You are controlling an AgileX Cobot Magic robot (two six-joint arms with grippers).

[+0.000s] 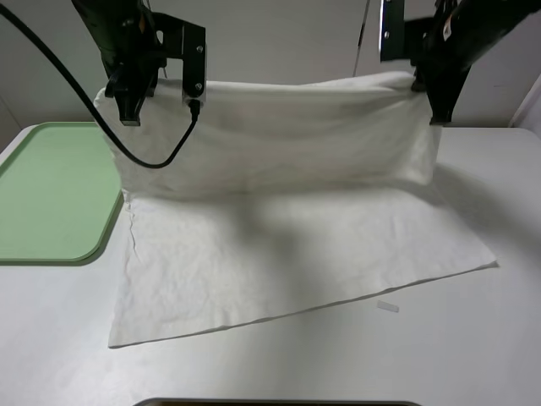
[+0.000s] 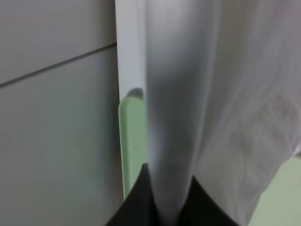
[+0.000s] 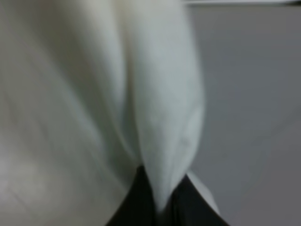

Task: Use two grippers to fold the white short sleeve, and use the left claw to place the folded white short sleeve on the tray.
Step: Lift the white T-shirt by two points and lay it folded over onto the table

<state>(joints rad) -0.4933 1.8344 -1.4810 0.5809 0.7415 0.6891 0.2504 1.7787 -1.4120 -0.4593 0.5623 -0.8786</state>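
The white short sleeve (image 1: 279, 220) is lifted along its far edge, and its near half lies flat on the table. My left gripper (image 1: 128, 108) is shut on the shirt's far left corner, held above the table. My right gripper (image 1: 439, 106) is shut on the far right corner at about the same height. In the left wrist view the cloth (image 2: 178, 117) hangs pinched between the black fingers (image 2: 136, 202). In the right wrist view a fold of cloth (image 3: 160, 117) is pinched between the fingers (image 3: 136, 202). The pale green tray (image 1: 51, 190) lies at the left, beside the shirt.
A small white tape strip (image 1: 387, 307) lies on the white table (image 1: 473, 355) near the shirt's front right edge. A dark object's edge (image 1: 279, 403) shows at the table's front. A black cable (image 1: 101, 118) loops from the left arm in front of the shirt.
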